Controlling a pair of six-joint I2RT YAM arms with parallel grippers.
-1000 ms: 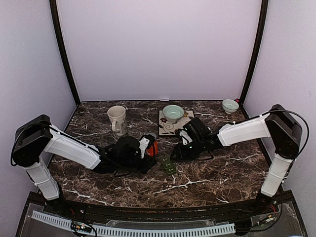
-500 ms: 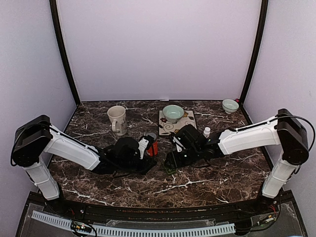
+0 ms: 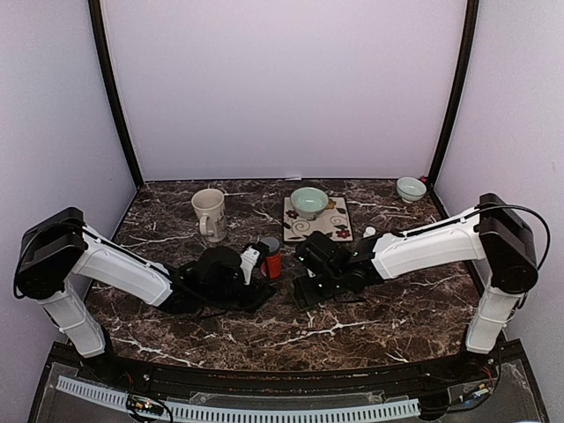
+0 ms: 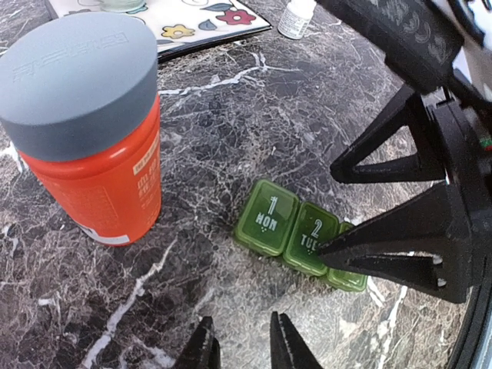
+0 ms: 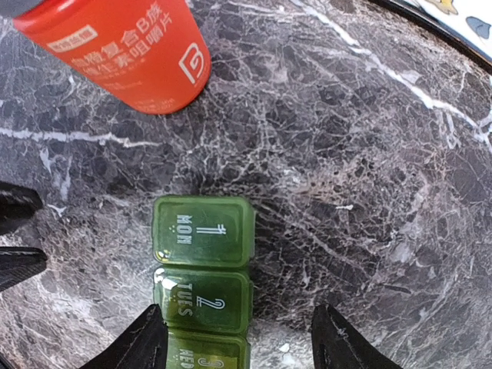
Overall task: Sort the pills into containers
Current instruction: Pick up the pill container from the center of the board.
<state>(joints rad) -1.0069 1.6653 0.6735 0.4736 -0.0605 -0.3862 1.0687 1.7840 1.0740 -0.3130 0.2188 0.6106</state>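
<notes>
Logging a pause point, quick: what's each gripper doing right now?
Left gripper: slightly open, empty.
Right gripper: open wide over the pill box, holding nothing.

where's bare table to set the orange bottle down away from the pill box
Bare marble: the strip along the near edge; the patch between the mug and the patterned tile; the stretch between that tile and the small bowl, behind the white bottle. Crowded: the centre, where orange bottle, pill box, left gripper and right gripper cluster.

A grey-capped orange bottle (image 4: 88, 146) stands upper left. Mid-frame lies a green pill box (image 4: 286, 224), the right pincer (image 4: 327, 209) over its right end.
</notes>
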